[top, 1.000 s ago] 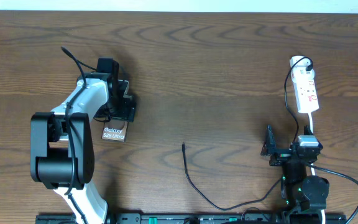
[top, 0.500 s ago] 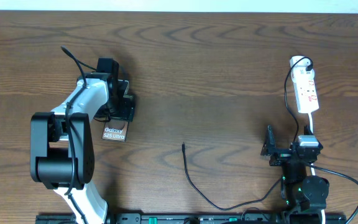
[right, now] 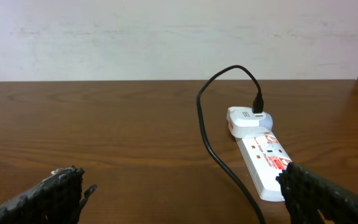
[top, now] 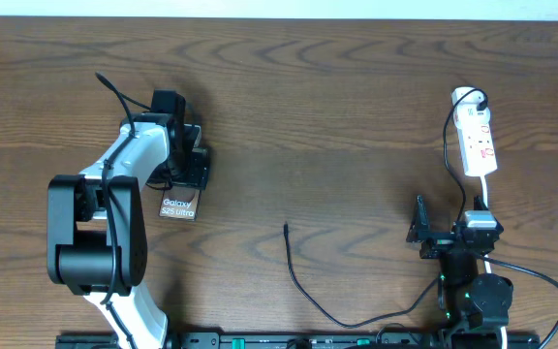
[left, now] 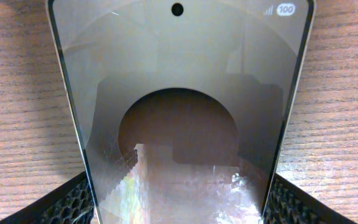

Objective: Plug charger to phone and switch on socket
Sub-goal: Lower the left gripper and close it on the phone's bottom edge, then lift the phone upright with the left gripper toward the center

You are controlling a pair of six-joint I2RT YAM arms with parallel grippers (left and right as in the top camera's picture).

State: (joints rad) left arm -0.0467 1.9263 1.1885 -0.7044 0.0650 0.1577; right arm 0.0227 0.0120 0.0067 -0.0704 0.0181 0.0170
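Note:
The phone (top: pixel 177 206) lies on the table at the left, its "Galaxy S25 Ultra" end showing beside my left gripper (top: pixel 188 167). In the left wrist view the phone's glossy face (left: pixel 179 93) fills the frame and my left gripper (left: pixel 179 208) is shut on its two long edges. The charger's black cable (top: pixel 303 286) lies loose at the front middle, its plug tip (top: pixel 286 228) free on the wood. Its other end is plugged into an adapter on the white socket (top: pixel 478 136) at the far right. My right gripper (top: pixel 442 236) is open and empty in front of the socket (right: pixel 263 155).
The charger cable (right: pixel 213 149) runs along the left of the socket toward my right gripper (right: pixel 191 199). The socket's white cord (top: pixel 484 199) runs under the right arm. The left arm's base (top: pixel 192 340) stands at the front left. A pale wall is behind the table.

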